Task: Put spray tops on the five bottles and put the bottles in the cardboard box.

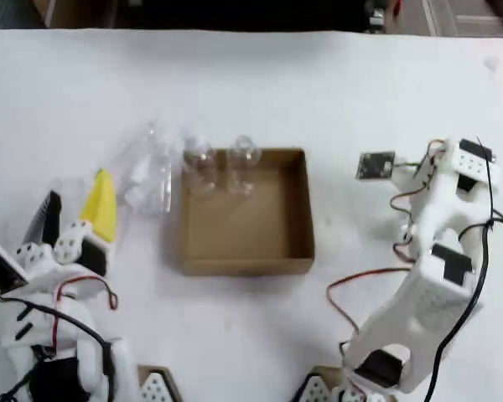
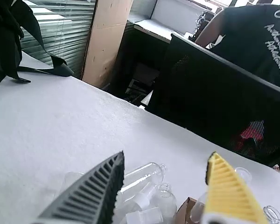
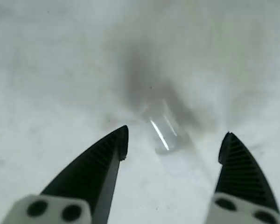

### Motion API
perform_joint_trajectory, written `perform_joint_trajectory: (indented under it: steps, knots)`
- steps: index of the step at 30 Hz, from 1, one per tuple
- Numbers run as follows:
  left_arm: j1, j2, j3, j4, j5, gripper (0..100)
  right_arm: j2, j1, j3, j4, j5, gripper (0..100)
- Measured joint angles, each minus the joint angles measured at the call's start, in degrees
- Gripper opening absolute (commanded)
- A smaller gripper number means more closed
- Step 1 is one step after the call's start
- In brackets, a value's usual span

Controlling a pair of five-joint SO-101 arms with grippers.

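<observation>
A cardboard box (image 1: 298, 209) sits mid-table. Two clear bottles (image 1: 199, 163) (image 1: 243, 157) without tops stand in its far left corner. More clear bottles (image 1: 151, 167) and white spray tops (image 1: 138, 197) lie in a heap on the table just left of the box. My left gripper (image 1: 77, 186) is open, with one yellow and one black finger, and hovers near that heap. The left wrist view shows the bottles (image 2: 142, 175) and spray tops (image 2: 142, 203) beyond its fingers. My right gripper (image 3: 175, 133) is open above a small clear piece (image 3: 162, 127) lying on the table.
The right arm (image 1: 436, 251) reaches out over the table at the right of the box. White tabletop stretches behind the box to the far edge (image 1: 251, 32). A black chair (image 2: 214, 93) stands past that edge.
</observation>
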State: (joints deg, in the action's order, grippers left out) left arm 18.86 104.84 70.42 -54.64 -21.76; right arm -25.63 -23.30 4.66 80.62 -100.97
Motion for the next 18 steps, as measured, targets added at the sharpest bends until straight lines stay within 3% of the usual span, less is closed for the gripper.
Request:
perform_joint_trajectory:
  steps: [7,15,18]
  knots:
    - [0.00,0.00,0.00,0.00,0.00,27,-4.57,0.26,3.60,-0.09,0.00,9.8]
    - [0.00,0.00,0.00,0.00,0.00,27,-8.09,1.14,5.98,-0.26,0.00,7.4]
    - [0.00,0.00,0.00,0.00,0.00,27,-8.00,1.58,7.12,-0.26,3.69,2.4]
